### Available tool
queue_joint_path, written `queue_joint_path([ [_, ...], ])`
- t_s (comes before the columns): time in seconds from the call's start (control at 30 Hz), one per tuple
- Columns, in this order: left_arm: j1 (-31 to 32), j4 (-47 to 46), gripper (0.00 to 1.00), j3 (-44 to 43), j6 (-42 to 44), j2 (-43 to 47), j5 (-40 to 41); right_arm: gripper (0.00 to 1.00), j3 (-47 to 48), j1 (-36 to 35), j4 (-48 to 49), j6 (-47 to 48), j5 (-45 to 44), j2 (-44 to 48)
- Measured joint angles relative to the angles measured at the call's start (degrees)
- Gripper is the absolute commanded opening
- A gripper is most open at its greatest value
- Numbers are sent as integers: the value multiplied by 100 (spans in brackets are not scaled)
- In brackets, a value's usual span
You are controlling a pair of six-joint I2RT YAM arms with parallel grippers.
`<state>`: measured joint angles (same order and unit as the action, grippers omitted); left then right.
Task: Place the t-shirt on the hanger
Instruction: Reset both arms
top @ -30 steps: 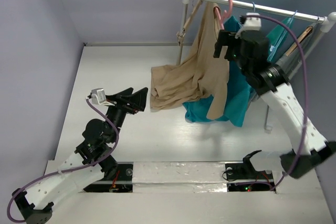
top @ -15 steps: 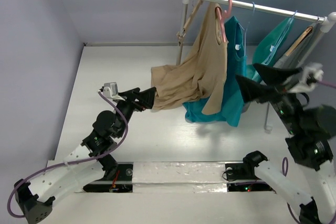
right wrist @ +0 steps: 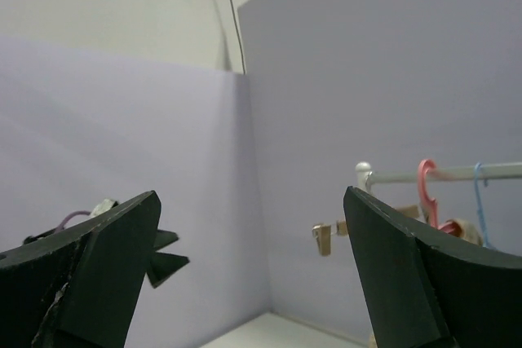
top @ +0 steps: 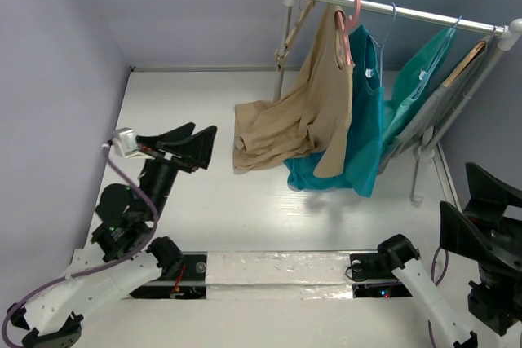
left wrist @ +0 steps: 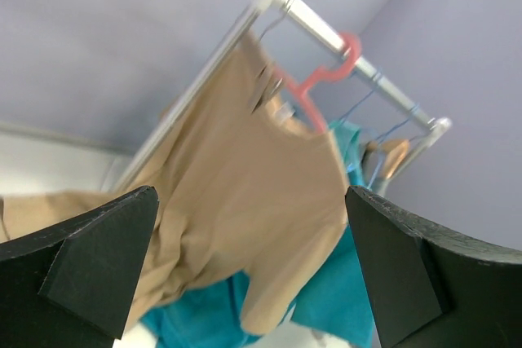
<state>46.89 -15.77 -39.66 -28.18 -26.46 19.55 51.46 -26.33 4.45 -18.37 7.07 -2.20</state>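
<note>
The tan t-shirt (top: pixel 314 112) hangs by its collar on the pink hanger (top: pixel 352 18), whose hook sits over the rack's rail (top: pixel 391 11). The shirt's lower part lies bunched on the table. My left gripper (top: pixel 200 140) hovers left of the bunched fabric, open and empty. Its wrist view shows the t-shirt (left wrist: pixel 236 193) and the hanger (left wrist: pixel 326 79) beyond the open left gripper (left wrist: pixel 251 193). My right gripper (top: pixel 453 187) stands open and empty at the near right, apart from the rack. The right wrist view catches the hanger's hook (right wrist: pixel 426 185) past the open right gripper (right wrist: pixel 249 195).
Teal garments (top: pixel 367 120) hang right behind the t-shirt on thin pale-blue hangers (top: pixel 392 12). A wooden clip hanger (top: pixel 295 30) hangs at the rail's left end, another wooden one (top: pixel 469 59) at the right. The rack's post (top: pixel 283 46) stands on the white table (top: pixel 179 95); purple walls enclose it.
My right arm has left the hanger at the rail and swung up to the near right corner. My left gripper reached the shirt's edge, then drew back left. The shirt stays hanging.
</note>
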Motion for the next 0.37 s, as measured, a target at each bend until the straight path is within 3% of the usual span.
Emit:
queue_joint_path([
  [0.37, 0, 280, 99, -319, 328, 501, 2, 100, -197, 0, -107, 234, -704, 195],
])
